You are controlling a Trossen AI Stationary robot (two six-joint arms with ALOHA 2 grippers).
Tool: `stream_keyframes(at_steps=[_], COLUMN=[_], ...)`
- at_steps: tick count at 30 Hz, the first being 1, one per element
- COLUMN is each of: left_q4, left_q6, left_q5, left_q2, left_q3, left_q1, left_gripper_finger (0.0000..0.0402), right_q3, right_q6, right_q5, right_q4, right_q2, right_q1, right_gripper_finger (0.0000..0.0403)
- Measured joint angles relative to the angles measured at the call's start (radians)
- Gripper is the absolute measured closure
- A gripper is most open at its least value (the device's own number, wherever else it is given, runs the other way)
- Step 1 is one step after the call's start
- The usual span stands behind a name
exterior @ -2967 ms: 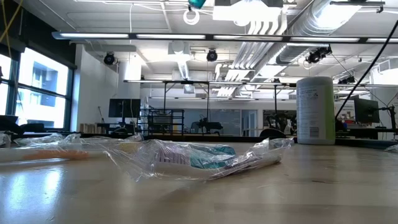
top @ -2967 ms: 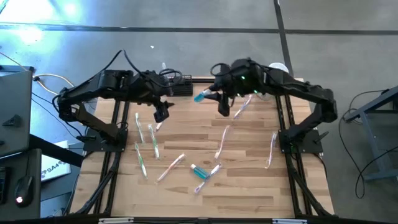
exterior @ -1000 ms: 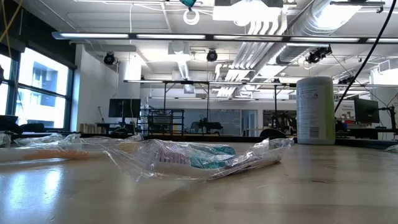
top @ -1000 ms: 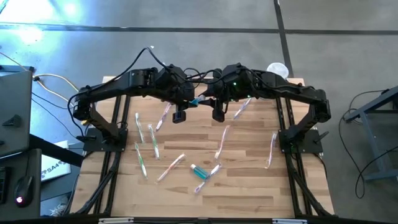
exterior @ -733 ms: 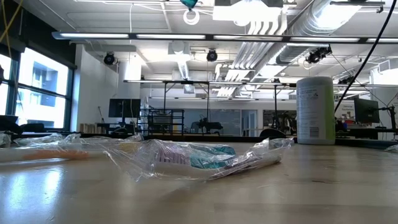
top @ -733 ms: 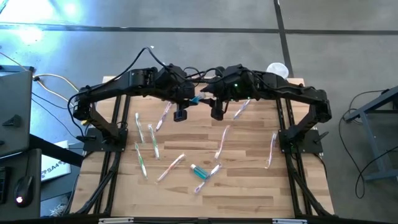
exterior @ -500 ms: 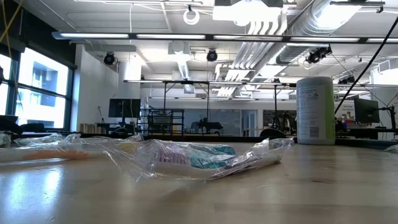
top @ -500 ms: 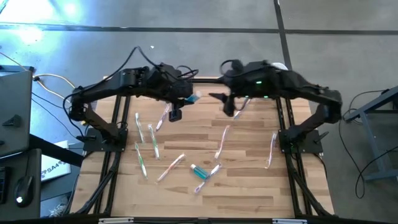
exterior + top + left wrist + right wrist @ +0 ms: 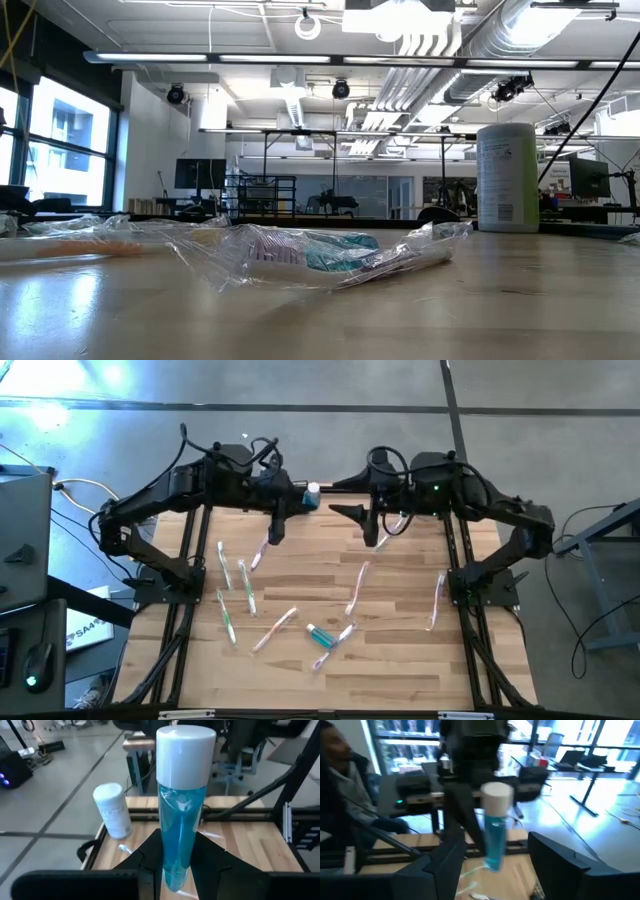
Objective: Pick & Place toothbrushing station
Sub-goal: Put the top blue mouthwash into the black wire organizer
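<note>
Room: open workshop with ceiling pipes and strip lights; grey floor around a slatted wooden counter [image 9: 400,660].
Person: seated beyond the counter, seen past the right pincer in its wrist view [image 9: 342,780].
Left pincer [image 9: 300,498]: raised over the far edge of the counter, pinching the lower end of a blue see-through tube with a white cap [image 9: 181,820], cap end pointing up.
Toothbrushing station: the black rack cannot be made out; the left arm covers the counter's far edge beneath that pincer.
Wrapped toothbrushes [image 9: 240,582]: in clear plastic sleeves, scattered on the counter on the near side of both pincers, well apart from them.
Small teal tube [image 9: 320,635]: lying among the sleeves, nearer the counter's front than either pincer.
Right pincer [image 9: 345,498]: just beside the left pincer, facing it, fingers spread wide and gripping nothing; the blue tube shows beyond its gap, apart from both fingers.
White cylindrical container [image 9: 508,178]: upright at the counter's far corner, behind the right pincer.
</note>
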Motion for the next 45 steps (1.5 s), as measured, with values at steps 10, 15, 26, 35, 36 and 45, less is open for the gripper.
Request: stream_keyframes(at_steps=[10,15,26,35,36,45], left_q4=[0.114,0.149,0.148,0.154,0.148,0.121], left_q6=[-0.027,-0.030,-0.025,-0.015,-0.014,-0.019], left_q5=[0.056,0.080,0.096,0.097,0.096,0.089], left_q2=[0.012,0.027,0.047,0.047,0.047,0.047], left_q3=[0.000,0.002,0.000,0.000,0.000,0.000], left_q1=[0.000,-0.009,-0.013,-0.013,-0.013,-0.013], left_gripper_finger=[0.0333,0.0333,0.0333,0.0329,0.0325,0.0244], right_q3=[-0.001,-0.001,-0.001,-0.001,-0.001,-0.001], right_q6=[0.024,0.019,-0.003,-0.046,-0.061,-0.109], right_q5=[-0.034,-0.038,-0.083,-0.089,-0.089,-0.082], right_q4=[0.068,0.092,0.101,0.098,0.095,0.070], right_q2=[0.029,0.040,0.049,0.049,0.049,0.048], right_q1=[0.000,0.000,-0.007,-0.019,-0.020,-0.020], right_gripper_finger=[0.0188,0.0188,0.0220,0.0334,0.0334,0.0334])
